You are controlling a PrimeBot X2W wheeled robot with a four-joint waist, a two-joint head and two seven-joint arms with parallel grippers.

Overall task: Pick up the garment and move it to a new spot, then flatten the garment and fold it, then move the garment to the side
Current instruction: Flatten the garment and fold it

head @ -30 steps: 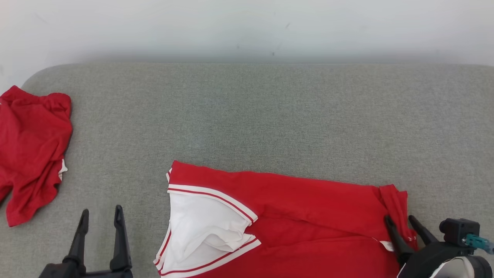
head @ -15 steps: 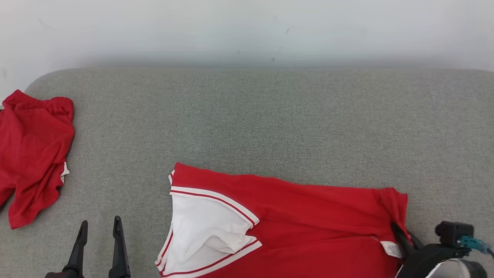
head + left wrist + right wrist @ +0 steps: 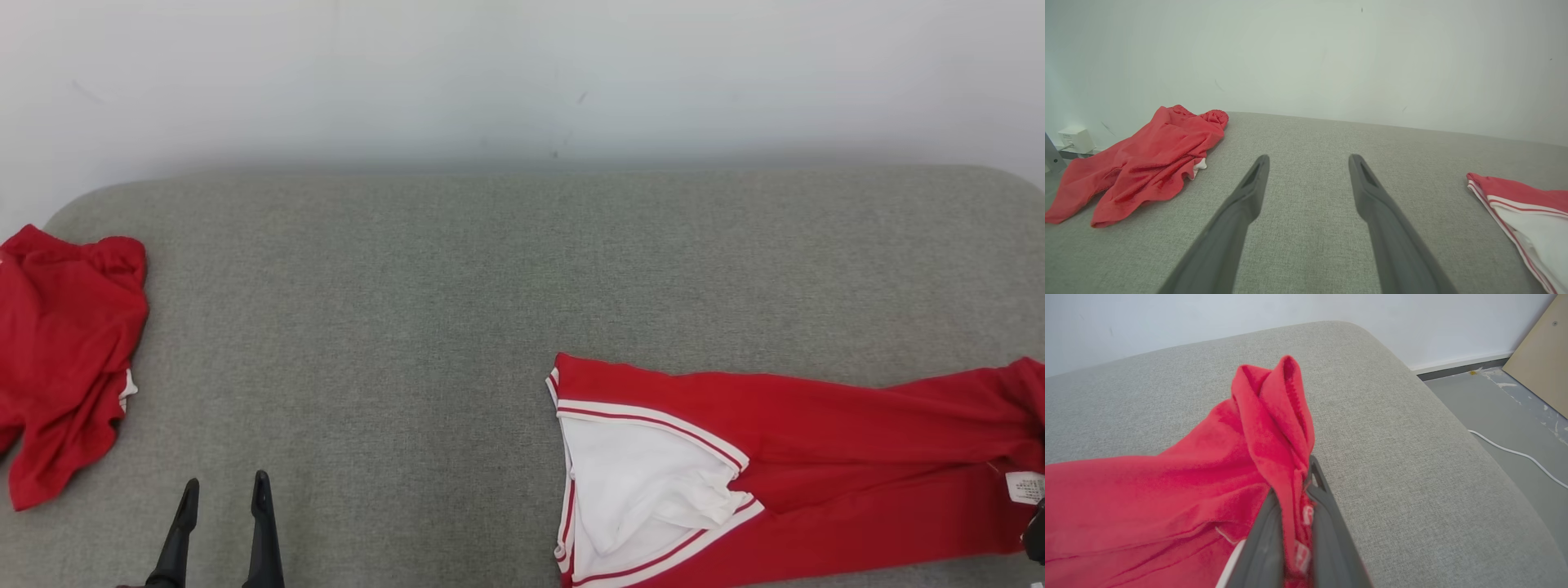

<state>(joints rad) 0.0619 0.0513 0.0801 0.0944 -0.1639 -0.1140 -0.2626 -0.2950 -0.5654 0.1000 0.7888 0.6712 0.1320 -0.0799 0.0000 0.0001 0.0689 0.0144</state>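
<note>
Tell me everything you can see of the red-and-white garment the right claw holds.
The garment is red, soft knit-looking cloth, with a white inner panel edged in red-and-white striped trim and a small white label near its right end. It lies stretched out, mostly flat with long creases, at the near right of the grey upholstered surface. The right claw is shut on a bunched, raised fold at that end.

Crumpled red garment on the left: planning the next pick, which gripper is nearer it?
Left. The left gripper sits open beside the crumpled garment, apart; the right gripper clamps the striped garment far across.
</note>
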